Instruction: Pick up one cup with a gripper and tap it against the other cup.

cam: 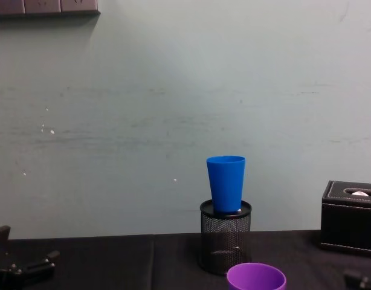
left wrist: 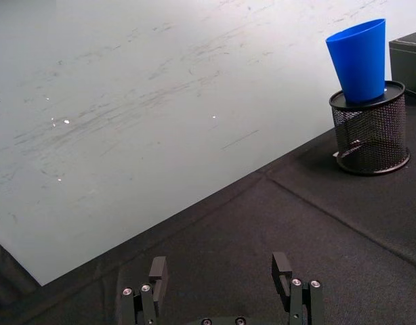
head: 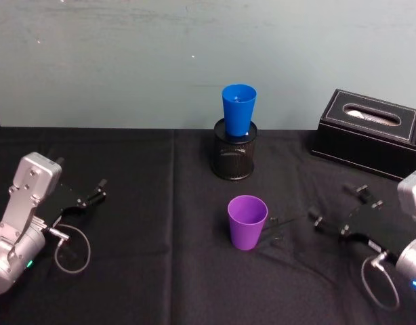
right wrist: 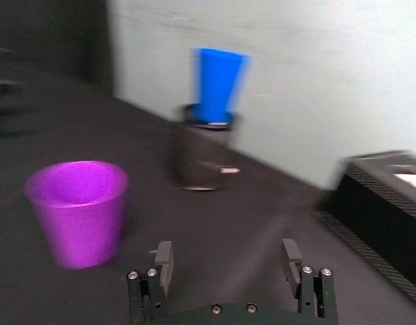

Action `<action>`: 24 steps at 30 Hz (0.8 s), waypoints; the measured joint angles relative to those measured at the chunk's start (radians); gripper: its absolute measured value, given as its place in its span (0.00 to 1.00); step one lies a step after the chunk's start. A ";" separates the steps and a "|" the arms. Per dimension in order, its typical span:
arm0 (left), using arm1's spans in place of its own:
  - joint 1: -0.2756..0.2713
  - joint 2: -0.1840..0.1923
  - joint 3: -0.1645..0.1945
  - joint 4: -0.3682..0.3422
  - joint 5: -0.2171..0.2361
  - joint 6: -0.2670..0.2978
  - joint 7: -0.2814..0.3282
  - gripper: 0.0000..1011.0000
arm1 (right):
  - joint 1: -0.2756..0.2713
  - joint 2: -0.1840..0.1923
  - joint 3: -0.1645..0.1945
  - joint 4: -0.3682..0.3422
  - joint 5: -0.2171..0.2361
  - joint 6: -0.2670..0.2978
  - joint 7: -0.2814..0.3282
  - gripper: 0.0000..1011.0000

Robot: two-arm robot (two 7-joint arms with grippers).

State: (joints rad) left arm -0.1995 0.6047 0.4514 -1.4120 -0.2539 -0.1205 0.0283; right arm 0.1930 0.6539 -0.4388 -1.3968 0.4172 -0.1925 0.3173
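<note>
Wall: pale grey-green, flat, scuffed with faint streaks and small white specks
Top left of wall: dark panels along the upper edge
Table: black cloth, matte, creased in straight fold lines
Light: even, soft shadows

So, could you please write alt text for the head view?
A purple cup stands upright on the black table, a blue cup on a mesh holder behind it. The right gripper is open to its right, the left gripper open at far left.

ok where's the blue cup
Head view: the blue cup stands on the mesh holder at the back centre of the table, behind the purple cup, with the black box to its right.
</note>
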 joint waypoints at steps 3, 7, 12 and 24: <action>0.000 0.000 0.000 0.000 0.000 0.000 0.000 1.00 | 0.006 0.020 -0.010 0.008 0.068 -0.001 0.150 0.99; 0.000 0.000 0.000 0.000 0.000 0.000 0.000 1.00 | 0.015 0.034 -0.026 0.023 0.121 -0.009 0.309 0.99; 0.000 0.000 0.000 0.000 0.000 0.000 0.000 1.00 | 0.022 0.034 -0.035 0.026 0.141 -0.001 0.392 0.99; 0.000 0.000 0.000 0.000 0.000 0.000 0.000 1.00 | 0.059 -0.035 -0.046 0.035 0.115 0.064 0.405 0.99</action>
State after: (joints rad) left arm -0.1995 0.6047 0.4514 -1.4120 -0.2538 -0.1205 0.0283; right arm 0.2524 0.6188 -0.4852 -1.3614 0.5325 -0.1287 0.7223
